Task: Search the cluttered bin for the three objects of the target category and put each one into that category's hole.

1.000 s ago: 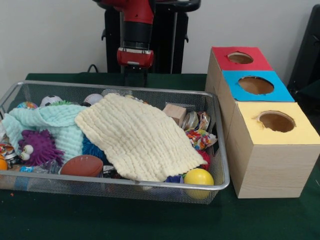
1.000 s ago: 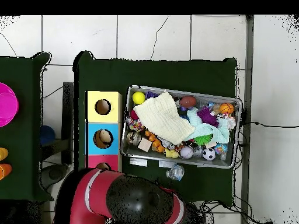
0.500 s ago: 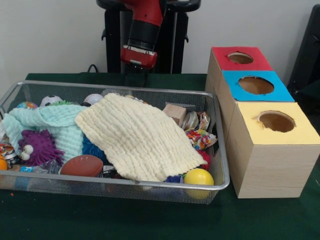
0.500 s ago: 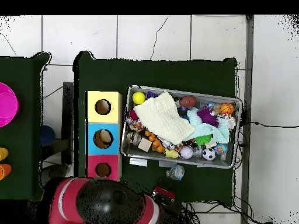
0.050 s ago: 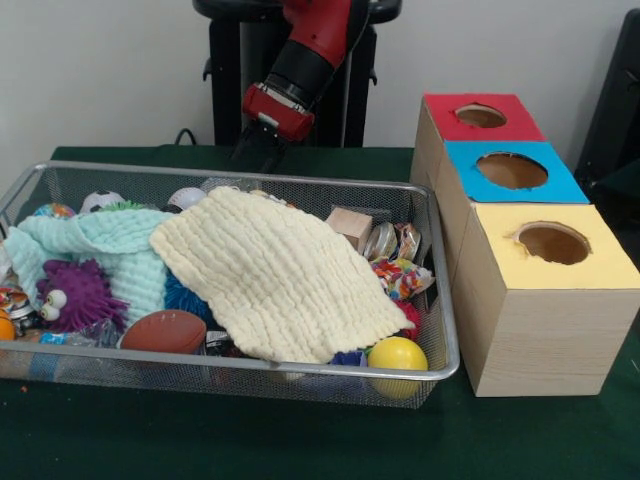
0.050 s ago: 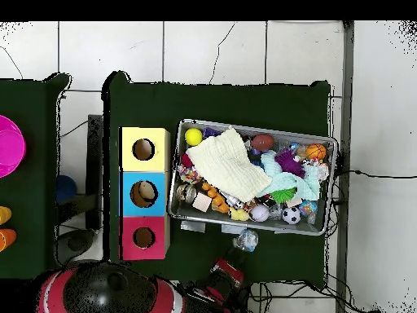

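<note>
The wire mesh bin (image 5: 447, 318) is heaped with toys under a cream cloth (image 5: 270, 270) and a mint cloth (image 5: 110, 245). Showing around them are a purple monster toy (image 5: 75, 295), a brown football (image 5: 165, 330), a yellow ball (image 5: 397, 355), a wooden block (image 5: 350, 226) and sweet wrappers (image 5: 400, 276). Three boxes with holes stand in a row beside the bin: red top (image 5: 440, 110), blue top (image 5: 565, 186), yellow top (image 5: 500, 245). My gripper (image 5: 253, 154) hangs tilted behind the bin's far rim, outside it. From above, the gripper (image 6: 234, 261) is off the bin (image 6: 327, 189).
A crumpled clear item (image 6: 246, 240) lies on the green table between the bin and my gripper. Something brownish shows inside the blue box's hole (image 6: 144, 194). A second green table with a pink dish (image 6: 8, 145) stands to the left in the overhead view.
The arm has swung away from the boxes, uncovering the red box in the overhead view. In the front view it now leans in from the upper right, and the gripper is tilted.
</note>
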`<action>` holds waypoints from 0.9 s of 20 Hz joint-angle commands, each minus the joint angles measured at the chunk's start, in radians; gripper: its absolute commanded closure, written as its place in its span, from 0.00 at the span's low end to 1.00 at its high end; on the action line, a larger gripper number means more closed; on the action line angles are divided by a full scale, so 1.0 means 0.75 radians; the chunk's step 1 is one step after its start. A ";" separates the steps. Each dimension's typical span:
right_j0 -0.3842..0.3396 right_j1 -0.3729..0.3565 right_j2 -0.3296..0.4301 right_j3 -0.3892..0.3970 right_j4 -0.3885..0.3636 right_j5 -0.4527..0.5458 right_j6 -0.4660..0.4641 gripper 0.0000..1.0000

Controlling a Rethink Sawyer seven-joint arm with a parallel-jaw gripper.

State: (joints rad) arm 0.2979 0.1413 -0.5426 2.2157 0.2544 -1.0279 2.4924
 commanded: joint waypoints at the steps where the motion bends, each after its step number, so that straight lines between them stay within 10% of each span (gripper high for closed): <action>1: 0.014 0.038 0.285 0.072 0.223 0.249 0.257 0.00; 6: -0.014 0.049 0.302 0.046 0.195 0.173 0.311 0.00; 15: -0.281 0.099 0.202 -0.191 -0.497 -0.095 0.183 0.00; 18: -0.327 0.124 0.167 -0.234 -0.575 -0.257 0.171 0.00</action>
State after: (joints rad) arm 0.1062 0.1186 -0.5035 2.1899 0.0216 -1.1756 2.4924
